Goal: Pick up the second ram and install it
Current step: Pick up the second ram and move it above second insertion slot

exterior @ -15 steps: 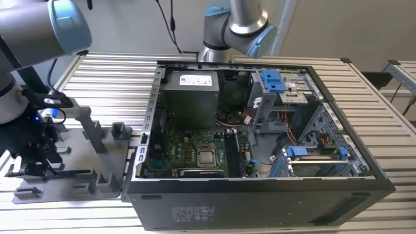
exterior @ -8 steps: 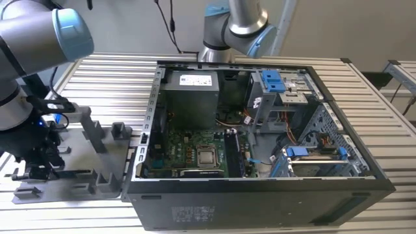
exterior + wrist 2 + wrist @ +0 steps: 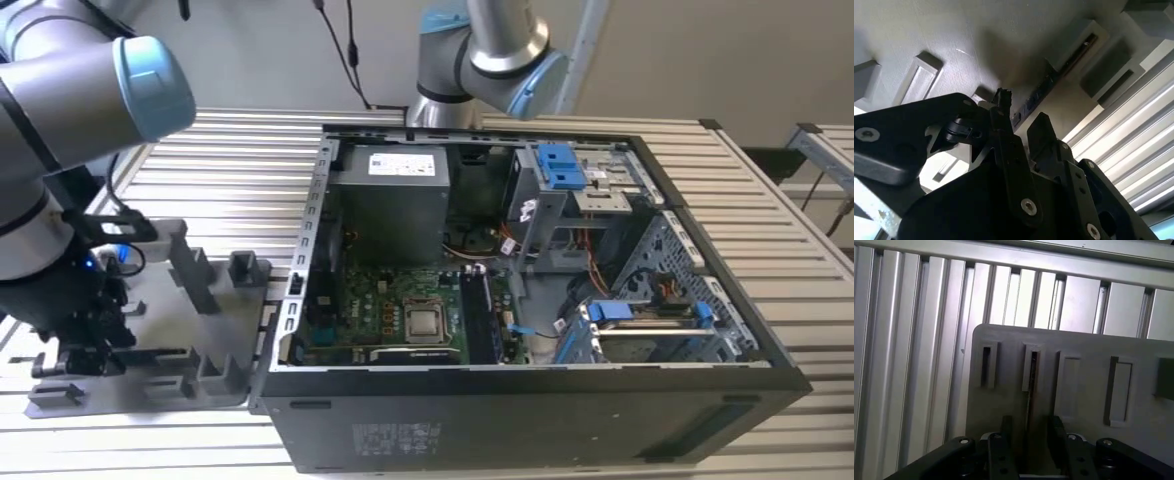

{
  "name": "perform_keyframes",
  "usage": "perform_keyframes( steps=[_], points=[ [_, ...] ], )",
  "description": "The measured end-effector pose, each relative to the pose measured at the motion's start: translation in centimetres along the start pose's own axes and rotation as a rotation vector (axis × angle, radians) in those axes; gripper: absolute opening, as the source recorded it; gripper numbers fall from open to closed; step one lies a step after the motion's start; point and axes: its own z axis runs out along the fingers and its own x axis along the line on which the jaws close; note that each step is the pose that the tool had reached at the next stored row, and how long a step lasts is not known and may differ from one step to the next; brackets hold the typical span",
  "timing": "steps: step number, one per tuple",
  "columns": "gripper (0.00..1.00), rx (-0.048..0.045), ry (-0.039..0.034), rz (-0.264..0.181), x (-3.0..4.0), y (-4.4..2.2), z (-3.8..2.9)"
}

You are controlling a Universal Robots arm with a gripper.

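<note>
Gripper: the gripper (image 3: 1030,440) sits low over the gray tray (image 3: 1004,345), jaws parted, holding nothing
Fingers: one of the fingers (image 3: 1004,445) is on each side of the stick's edge, and in the first wrist view a gap shows on both sides
Second ram: the second ram (image 3: 1054,75) stands on edge in a slot of the tray, a thin dark strip running in between the fingers
Contact: no clear touch between fingers and stick, so I judge the grasp not yet made
Computer case: the open computer case (image 3: 534,395) lies just beside the tray on the slatted table (image 3: 200,170), toward the exterior view's right
Memory slots: the memory slots (image 3: 477,315) on the motherboard (image 3: 387,300) are well apart from the gripper; whether any is filled I cannot tell
Done: the gripper is lined up astride the stick
Left: closing on the stick, lifting it from the tray, carrying it to the case and seating it
</note>
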Motion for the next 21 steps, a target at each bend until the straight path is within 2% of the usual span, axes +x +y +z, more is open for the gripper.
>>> perform_keyframes(
  steps=[13,14,15,16,21],
  points=[
    [0.4,0.001,-0.0006,0.0,-0.02,0.06,0.13],
    [0.33,0.001,-0.0006,0.0,-0.02,0.06,0.13],
    [0.33,0.0008,-0.0006,0.0,-0.02,0.06,0.12],
    [0.15,0.0006,-0.0005,0.0,-0.02,0.07,0.11],
    [0.15,0.0007,-0.0005,0.0,-0.02,0.08,0.11]
  ],
)
